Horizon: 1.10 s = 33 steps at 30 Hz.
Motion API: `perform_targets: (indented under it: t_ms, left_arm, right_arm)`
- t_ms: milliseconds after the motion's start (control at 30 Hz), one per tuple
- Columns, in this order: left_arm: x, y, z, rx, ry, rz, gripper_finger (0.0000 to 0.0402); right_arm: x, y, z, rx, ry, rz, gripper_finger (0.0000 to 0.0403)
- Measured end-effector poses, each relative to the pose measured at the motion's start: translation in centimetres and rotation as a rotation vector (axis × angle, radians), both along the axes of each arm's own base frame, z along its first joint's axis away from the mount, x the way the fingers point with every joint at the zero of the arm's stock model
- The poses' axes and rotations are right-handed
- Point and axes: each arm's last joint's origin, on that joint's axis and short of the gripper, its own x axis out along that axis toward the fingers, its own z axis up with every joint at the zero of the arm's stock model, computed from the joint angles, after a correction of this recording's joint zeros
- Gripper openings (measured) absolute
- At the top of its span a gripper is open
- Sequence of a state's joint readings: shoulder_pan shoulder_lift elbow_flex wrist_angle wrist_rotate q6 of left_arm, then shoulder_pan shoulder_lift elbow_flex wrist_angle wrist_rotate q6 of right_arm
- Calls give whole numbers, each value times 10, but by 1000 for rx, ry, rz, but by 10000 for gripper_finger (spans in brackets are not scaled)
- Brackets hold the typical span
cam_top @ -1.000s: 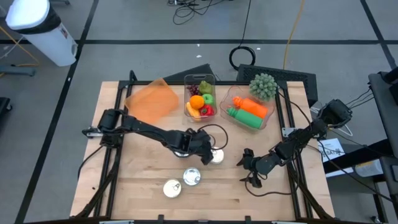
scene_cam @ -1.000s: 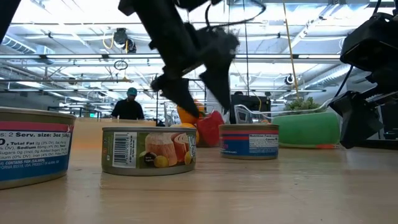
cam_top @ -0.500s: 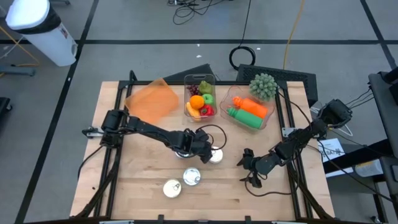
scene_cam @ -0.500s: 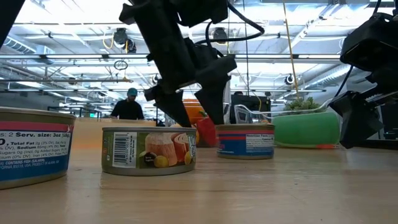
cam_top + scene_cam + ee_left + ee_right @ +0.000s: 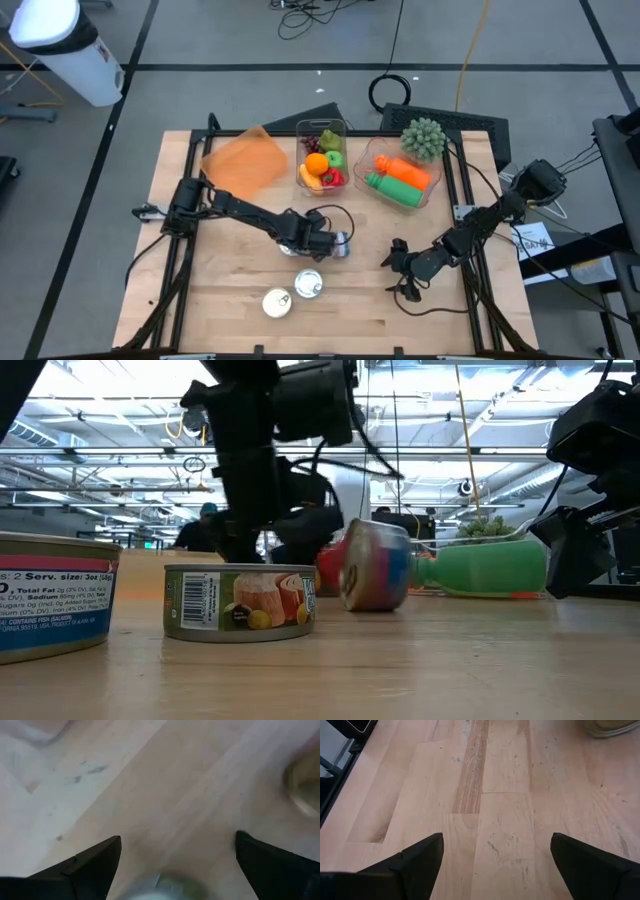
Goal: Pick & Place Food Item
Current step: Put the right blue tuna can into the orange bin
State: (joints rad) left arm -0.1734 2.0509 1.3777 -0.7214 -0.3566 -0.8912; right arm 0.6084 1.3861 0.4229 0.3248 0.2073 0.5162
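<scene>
We see blue-red can (image 5: 375, 565) tipped on its side on wooden table (image 5: 230, 300), beside fish-label can (image 5: 240, 600). Ceiling lights, person (image 5: 205, 525) behind. Left gripper (image 5: 335, 243) low at tipped can, fingers spread. Right gripper (image 5: 392, 257) idle, farther off, fingers spread.

A: What lies around the desk (image 5: 230, 300)?
B: A grey floor (image 5: 200, 30) crossed by dark lines, with black cables (image 5: 310, 15) lying loose and a yellow cord (image 5: 470, 50) running across it. A white bin (image 5: 60, 45) stands off one corner.
A: And the room behind?
B: From the low view, a high ceiling of white trusses (image 5: 100, 435) with bright lights, and a person (image 5: 205, 530) far back.
</scene>
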Motion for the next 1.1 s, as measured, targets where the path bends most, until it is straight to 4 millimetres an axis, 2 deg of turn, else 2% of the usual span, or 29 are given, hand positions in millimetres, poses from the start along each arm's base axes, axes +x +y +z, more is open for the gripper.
perform_targets:
  t_ms: [167,300,433,600,733,967,1100]
  left_arm:
    - [0,0,-6,-19,25,8,394]
    - [1,1,-2,8,9,-13,394]
    - [-4,1,14,29,15,-84,394]
    - [-3,-5,42,56,-86,-192,395]
    - [5,-6,44,93,-104,-410,395]
    - [16,-7,43,330,-8,-933,395]
    - [24,-8,48,412,-54,-1045,395]
  right_arm:
    - [0,0,0,2,-4,0,348]
    - [0,0,0,2,-4,0,348]
    - [0,0,0,2,-4,0,348]
    - [0,0,0,1,-4,1,348]
    - [0,0,0,-1,-3,2,348]
    - [0,0,0,-3,-1,2,348]
    - [0,0,0,-4,-1,2,348]
